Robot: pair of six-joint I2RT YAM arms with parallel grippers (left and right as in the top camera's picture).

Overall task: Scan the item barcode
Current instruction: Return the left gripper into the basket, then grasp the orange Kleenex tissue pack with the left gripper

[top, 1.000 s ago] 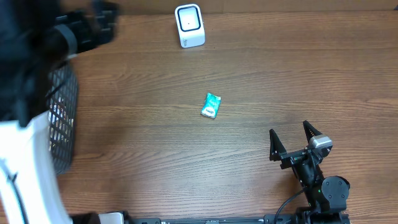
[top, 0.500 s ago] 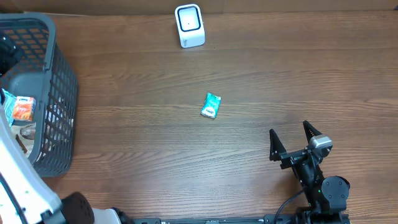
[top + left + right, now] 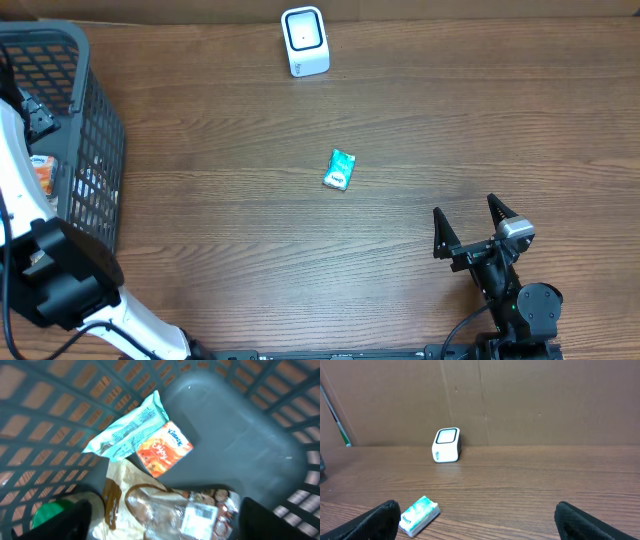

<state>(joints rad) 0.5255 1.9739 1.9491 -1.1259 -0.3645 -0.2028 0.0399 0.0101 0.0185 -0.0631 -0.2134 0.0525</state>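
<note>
- from above: a small teal tissue pack (image 3: 341,170) lies in the middle of the wood table (image 3: 220,220), well apart from the white scanner (image 3: 305,40) at the far edge. the left arm (image 3: 18,170) dips into the black basket (image 3: 100,160). the right gripper (image 3: 465,207) has its jaws wide and holds nothing.
- left wrist: the left gripper (image 3: 164,510) hangs with its jaws apart, gripping nothing, over an orange pack (image 3: 164,449), a teal packet (image 3: 127,427) and a clear bag (image 3: 195,515).
- right wrist: the tissue pack lies near the left finger (image 3: 380,520), and the scanner stands far behind.
</note>
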